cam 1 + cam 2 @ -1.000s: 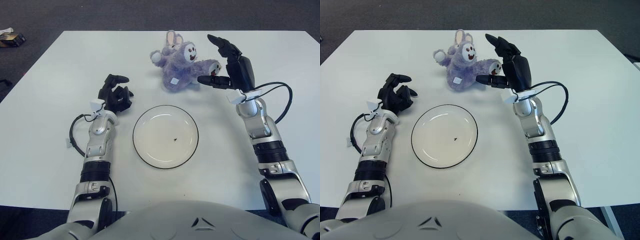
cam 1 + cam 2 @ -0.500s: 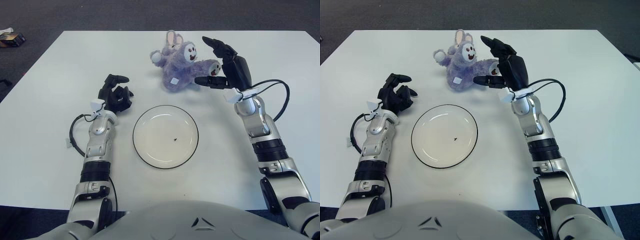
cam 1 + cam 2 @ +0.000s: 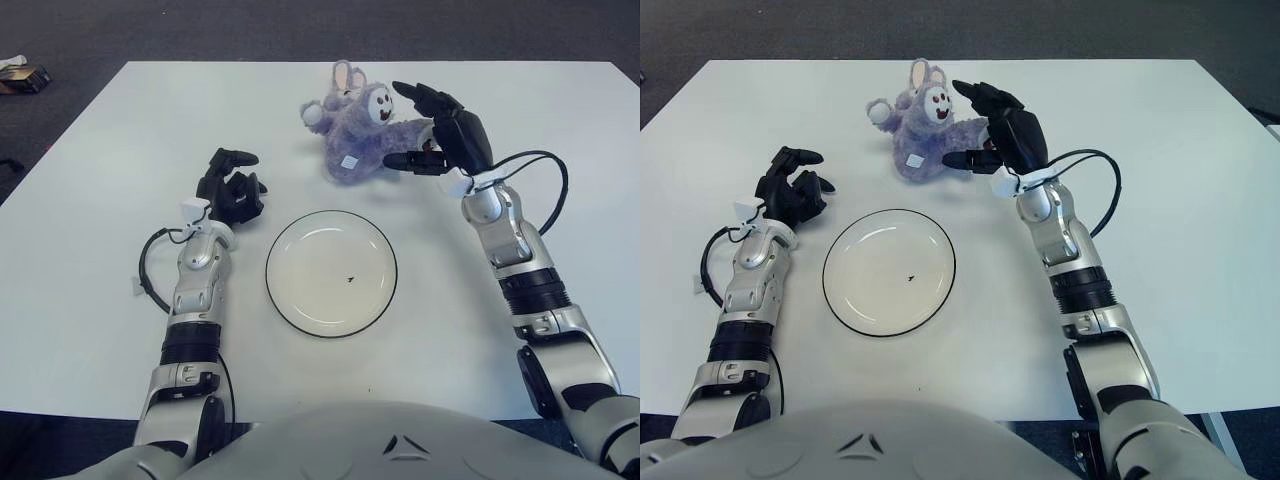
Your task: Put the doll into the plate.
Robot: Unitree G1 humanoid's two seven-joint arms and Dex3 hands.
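Left eye view: right hand (image 3: pixel 432 125), fingers spread, empty, reaches against the doll's (image 3: pixel 357 128) right side; the plate (image 3: pixel 331 272) lies nearer; left hand (image 3: pixel 231 188) curled, empty, left of the plate.

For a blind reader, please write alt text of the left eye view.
The right hand, fingers spread, reaches around a purple plush doll at the far side of a white table. A plate with nothing on it lies nearer; the left hand shows left of it.

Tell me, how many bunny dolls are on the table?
1. The purple bunny doll lies at the table's far side, beyond the plate, with the open right hand reaching around it.
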